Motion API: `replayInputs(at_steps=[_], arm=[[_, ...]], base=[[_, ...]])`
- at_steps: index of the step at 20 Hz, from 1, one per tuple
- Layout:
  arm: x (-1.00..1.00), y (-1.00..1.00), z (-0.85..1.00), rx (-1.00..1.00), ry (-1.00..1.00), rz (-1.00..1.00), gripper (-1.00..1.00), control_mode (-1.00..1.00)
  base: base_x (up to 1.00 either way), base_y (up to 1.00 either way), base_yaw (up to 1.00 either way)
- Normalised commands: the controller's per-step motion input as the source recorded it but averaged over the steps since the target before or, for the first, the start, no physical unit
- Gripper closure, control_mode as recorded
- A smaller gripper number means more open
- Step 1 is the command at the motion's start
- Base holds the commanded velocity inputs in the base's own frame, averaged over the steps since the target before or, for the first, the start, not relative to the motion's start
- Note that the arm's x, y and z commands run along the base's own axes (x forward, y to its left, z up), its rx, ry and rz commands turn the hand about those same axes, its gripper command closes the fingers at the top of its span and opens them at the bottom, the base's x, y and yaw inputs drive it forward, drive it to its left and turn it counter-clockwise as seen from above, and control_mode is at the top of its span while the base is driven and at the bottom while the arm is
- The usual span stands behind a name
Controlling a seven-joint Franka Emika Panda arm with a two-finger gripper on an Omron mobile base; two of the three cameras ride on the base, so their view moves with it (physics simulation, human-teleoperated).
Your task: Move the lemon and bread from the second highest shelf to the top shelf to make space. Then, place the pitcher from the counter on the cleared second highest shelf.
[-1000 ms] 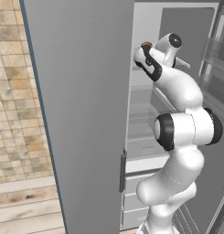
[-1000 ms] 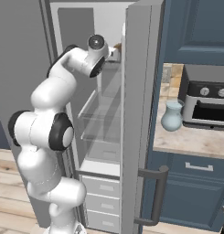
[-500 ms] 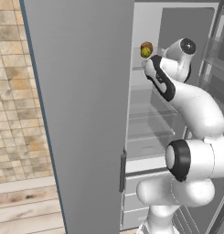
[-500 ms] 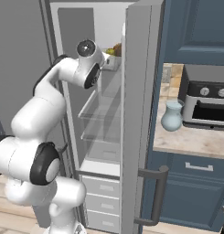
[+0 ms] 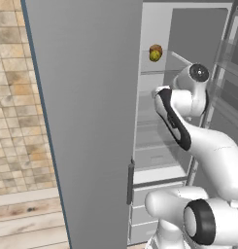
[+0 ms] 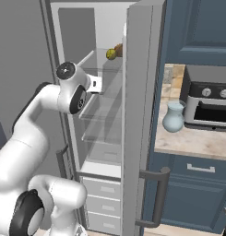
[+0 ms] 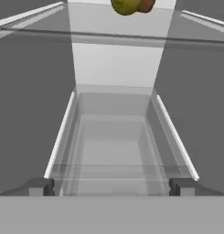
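The lemon point(image 5: 154, 56) and the bread point(image 5: 156, 48) sit touching each other on the top shelf point(image 5: 161, 71) of the open fridge point(image 6: 133, 115). The tool point(image 7: 111, 186) has its two fingers spread wide and holds nothing; it is inside the fridge, below the top shelf, and looks down over the second highest shelf point(image 7: 118, 42) and the lower glass panels. The pitcher point(image 6: 173, 116) stands upright on the counter point(image 6: 197, 143), just beside the dark oven point(image 6: 209, 103)

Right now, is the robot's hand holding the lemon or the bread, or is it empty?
Empty. The gripper is open with nothing between its fingertips. The lemon and the bread sit together on the top shelf, above the hand.
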Motion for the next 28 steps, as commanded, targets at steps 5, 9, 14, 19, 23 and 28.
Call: replayInputs(at_steps=[5,9,14,19,23,28], arm=[[-0.57,0.18,-0.37,-0.04,0.06,0.00,-1.00,-1.00],[-0.57,0.01,-0.24,0.00,0.02,0.00,-1.00,-1.00],[-0.30,0.07,-0.24,-0.01,0.00,0.00,-1.00,-1.00],[0.00,0.00,0.00,0.00,0.00,0.00,-1.00,-1.00],[0.00,0.00,0.00,0.00,0.00,0.00,-1.00,1.00],[0.00,0.00,0.00,0.00,0.00,0.00,-1.00,1.00]], base=[[0.00,0.00,0.00],[0.00,0.00,0.00],[0.00,0.00,0.00],[0.00,0.00,0.00],[0.00,0.00,0.00],[-0.59,0.02,0.00]])
